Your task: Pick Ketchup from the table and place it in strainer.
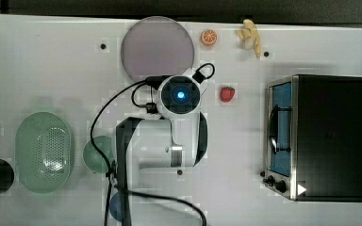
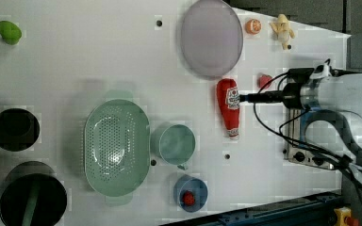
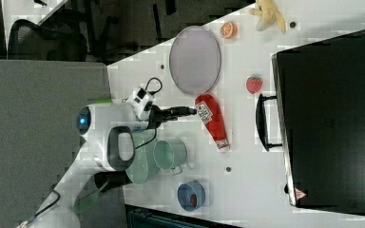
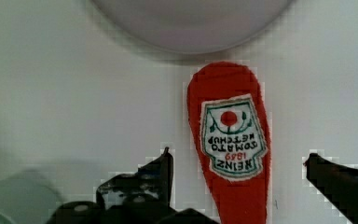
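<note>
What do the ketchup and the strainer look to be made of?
Ketchup: looks like soft fabric, matte with a fuzzy outline and a stitched-looking label, though that is not certain. Strainer: likely hard plastic, a smooth pale-green shell with rows of holes in its bottom.

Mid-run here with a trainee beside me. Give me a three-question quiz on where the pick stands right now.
1. True or false: the Ketchup already lies in the strainer.
2. How do the gripper jaws stand? A) shut on the bottle B) open, one on each side of the bottle C) shut on the strawberry
3. Fill in: in the left view, the round green cup sits between the strainer and the ____.

Key:
1. False; it lies flat on the table.
2. B
3. Ketchup
</note>
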You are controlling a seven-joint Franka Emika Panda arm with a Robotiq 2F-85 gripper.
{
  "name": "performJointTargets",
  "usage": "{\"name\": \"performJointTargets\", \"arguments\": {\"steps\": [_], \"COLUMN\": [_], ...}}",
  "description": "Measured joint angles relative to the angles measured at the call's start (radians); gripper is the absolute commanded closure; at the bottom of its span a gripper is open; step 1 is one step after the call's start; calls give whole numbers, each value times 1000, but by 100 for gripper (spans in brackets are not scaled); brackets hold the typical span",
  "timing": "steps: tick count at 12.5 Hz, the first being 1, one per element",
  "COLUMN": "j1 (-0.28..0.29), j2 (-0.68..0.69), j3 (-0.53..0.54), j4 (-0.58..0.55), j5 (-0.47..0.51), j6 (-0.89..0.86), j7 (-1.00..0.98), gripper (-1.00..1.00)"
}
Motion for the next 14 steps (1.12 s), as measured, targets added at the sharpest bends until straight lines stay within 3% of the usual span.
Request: {"name": "performJointTargets", "arguments": {"steps": [6, 14], "j1": [5, 6], "j2": [164, 187], "j3": [-13, -22], "j4": [-86, -94], "j5": [-43, -44], "j6": [128, 245], "j7": [-42, -59], "gripper": [-100, -100]}}
